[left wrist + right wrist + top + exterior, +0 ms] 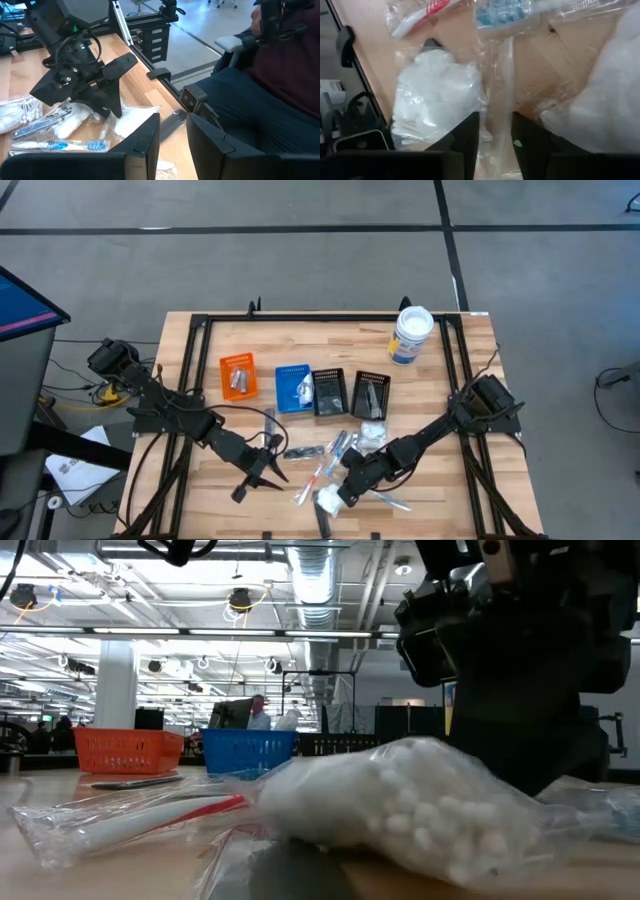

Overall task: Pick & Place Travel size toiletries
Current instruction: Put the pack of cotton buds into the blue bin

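Note:
The toiletries lie in a heap (345,455) on the near middle of the wooden table: white crinkly packets (437,95), clear-wrapped sticks with blue or red, silvery pieces. My right gripper (346,488) is down in the heap's near part, with the clear plastic edge of a white packet between its fingers. A white beaded packet (400,800) and a red-striped wrapped stick (150,815) lie flat on the table beside it. My left gripper (262,472) hovers left of the heap, its fingers (150,140) a narrow gap apart, holding nothing. My right gripper (495,137) has only clear plastic wrapping (499,107) between its two fingers, and they are still closing. The fingers slant down from the table's right and lie on either side of the packet's clear edge. A blue-headed stick lies crosswise beyond the fingertips. The stick is not lifted.
Beyond the heap stands a row of small bins: orange (237,375), blue (293,388) and two black (329,392). A white tub with a blue label (411,335) stands at the far right. A seated person (280,85) is just past the table's near edge.

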